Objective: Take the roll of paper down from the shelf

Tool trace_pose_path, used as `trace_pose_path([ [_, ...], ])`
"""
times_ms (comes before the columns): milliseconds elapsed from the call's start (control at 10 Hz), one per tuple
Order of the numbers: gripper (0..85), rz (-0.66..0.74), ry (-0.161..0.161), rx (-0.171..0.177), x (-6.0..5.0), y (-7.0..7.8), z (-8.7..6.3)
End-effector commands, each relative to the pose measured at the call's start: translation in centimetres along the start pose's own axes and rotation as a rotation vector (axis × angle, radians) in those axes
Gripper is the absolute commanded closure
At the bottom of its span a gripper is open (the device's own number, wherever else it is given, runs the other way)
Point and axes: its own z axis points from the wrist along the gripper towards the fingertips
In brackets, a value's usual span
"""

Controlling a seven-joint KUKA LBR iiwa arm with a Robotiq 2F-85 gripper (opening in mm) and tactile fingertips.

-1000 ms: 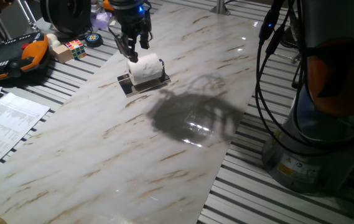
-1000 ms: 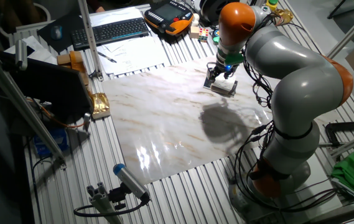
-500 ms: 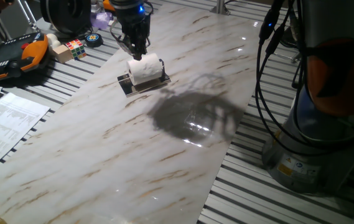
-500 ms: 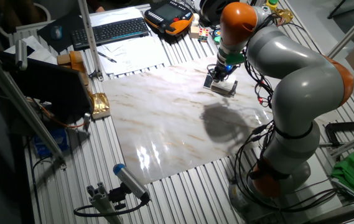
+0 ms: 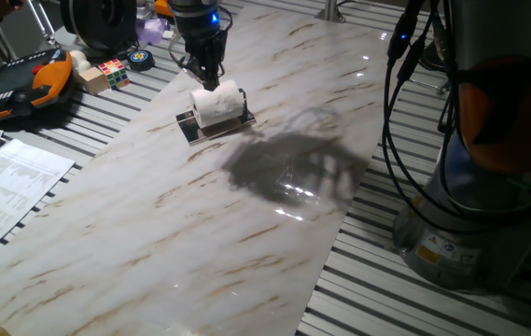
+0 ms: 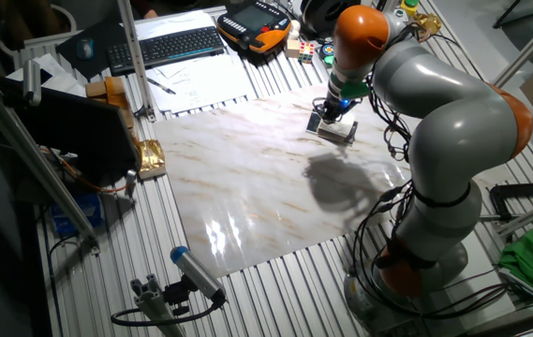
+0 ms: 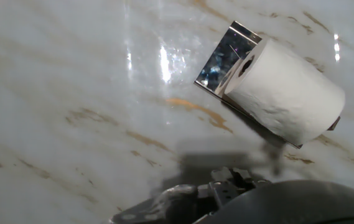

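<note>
Gripper (image 5: 207,78), fingers drawn close together and holding nothing, hangs well above the table, on the near side of the roll of paper (image 5: 218,103), which lies lengthwise along the shelf (image 5: 190,128) near the table's (image 5: 246,224) far edge.

**Marble top on a slatted metal bench**

A glossy white marble-patterned board with tan veins (image 5: 153,233) lies on a ribbed grey aluminium bench (image 6: 275,281). Overhead light glares off the board. Beyond its edge lie white printed paper sheets (image 5: 8,191), a black keyboard (image 6: 165,46) and a black-and-orange case (image 5: 22,84).
</note>
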Motion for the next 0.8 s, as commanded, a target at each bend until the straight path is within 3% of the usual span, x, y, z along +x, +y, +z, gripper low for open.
trace_pose_path([
  [0,84.3,0.018,0.000,-0.002,0.0,-0.1,0.2],
  [500,84.3,0.211,-0.006,0.038,-0.2,0.2,1.5],
  [700,84.3,0.261,-0.011,0.023,0.2,-0.1,2.3],
])
